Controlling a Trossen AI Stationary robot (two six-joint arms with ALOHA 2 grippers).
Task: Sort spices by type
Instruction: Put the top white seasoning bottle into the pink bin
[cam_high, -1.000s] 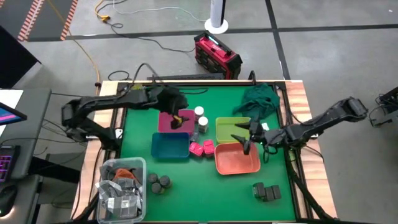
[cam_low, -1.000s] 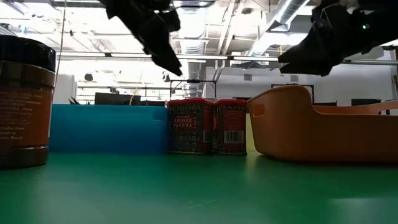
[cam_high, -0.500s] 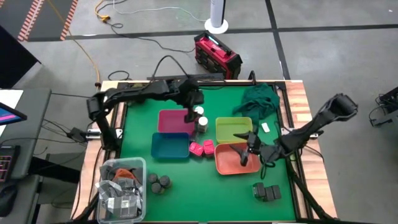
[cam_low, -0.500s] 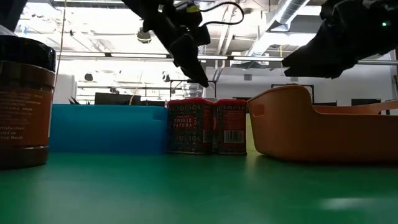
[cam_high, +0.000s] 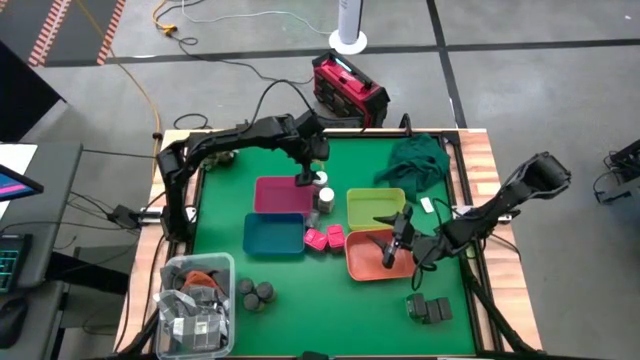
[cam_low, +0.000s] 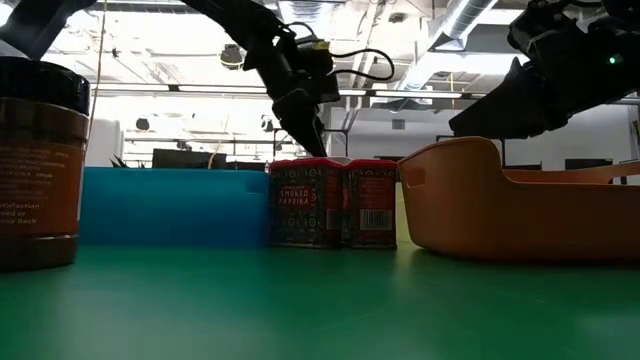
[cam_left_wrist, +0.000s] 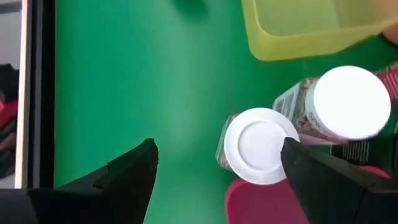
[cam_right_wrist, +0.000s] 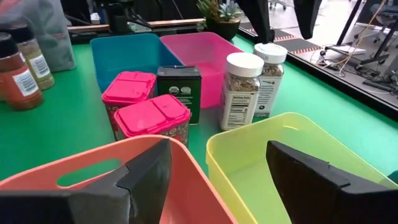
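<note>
Two white-capped jars (cam_high: 322, 188) stand side by side on the green mat, between the pink tray (cam_high: 275, 193) and the yellow-green tray (cam_high: 375, 206). My left gripper (cam_high: 308, 176) hovers open just above them. In the left wrist view, the nearer jar's cap (cam_left_wrist: 261, 146) lies between its fingers (cam_left_wrist: 127, 171), untouched. My right gripper (cam_high: 393, 248) is open and empty above the salmon tray (cam_high: 380, 262). Two bright pink boxes (cam_right_wrist: 140, 102) and a dark box (cam_right_wrist: 179, 84) stand to the right of the blue tray (cam_right_wrist: 124, 50).
Several dark round tins (cam_high: 255, 292) stand near the clear bin of clutter (cam_high: 195, 295) at the near left. Dark rectangular boxes (cam_high: 430, 308) sit at the near right. A green cloth (cam_high: 415, 160) lies at the far right.
My left gripper has moved from above the pink tray toward the table's far and right side, and has come to hover over the white-capped jars. My right gripper has shifted a little toward the near edge, over the salmon tray.
</note>
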